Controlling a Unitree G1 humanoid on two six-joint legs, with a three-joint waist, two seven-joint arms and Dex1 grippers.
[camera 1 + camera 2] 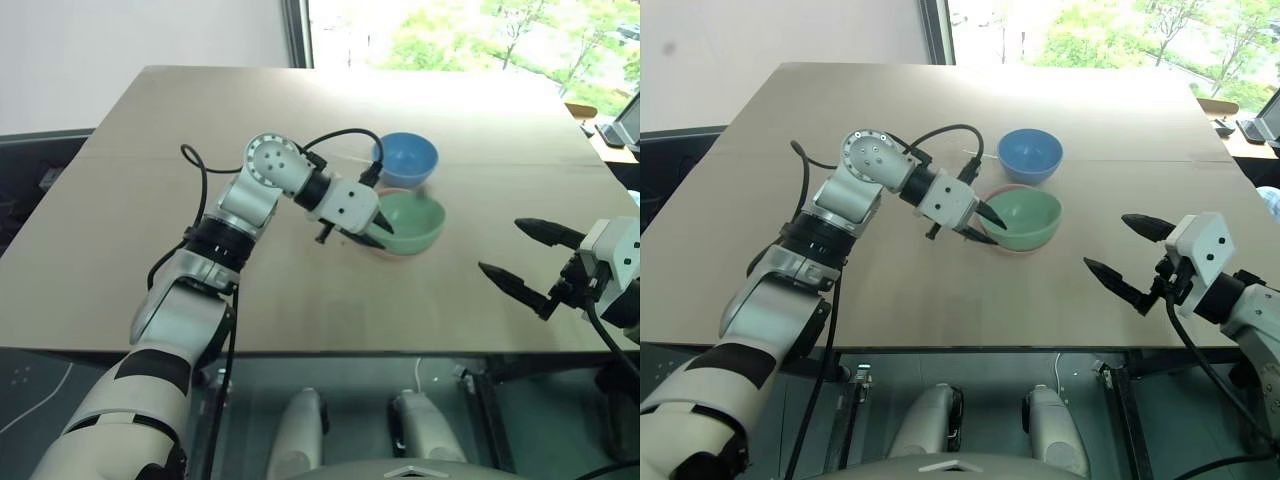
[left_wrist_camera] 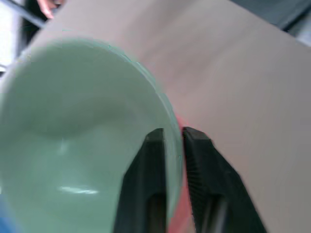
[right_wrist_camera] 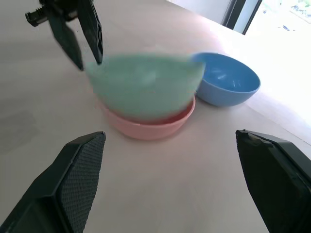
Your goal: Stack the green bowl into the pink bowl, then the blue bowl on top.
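The green bowl rests a little tilted inside the pink bowl, whose rim shows underneath it. The blue bowl stands just behind them, touching or nearly touching. My left gripper is at the green bowl's near-left rim; in the left wrist view its fingers straddle that rim with a narrow gap, slightly open and not clamped. My right gripper hovers open over the table to the right of the bowls, holding nothing.
The bowls sit near the middle of a tan table whose front edge runs just below both arms. A window lies beyond the far edge. A desk with small items shows past the table's right side.
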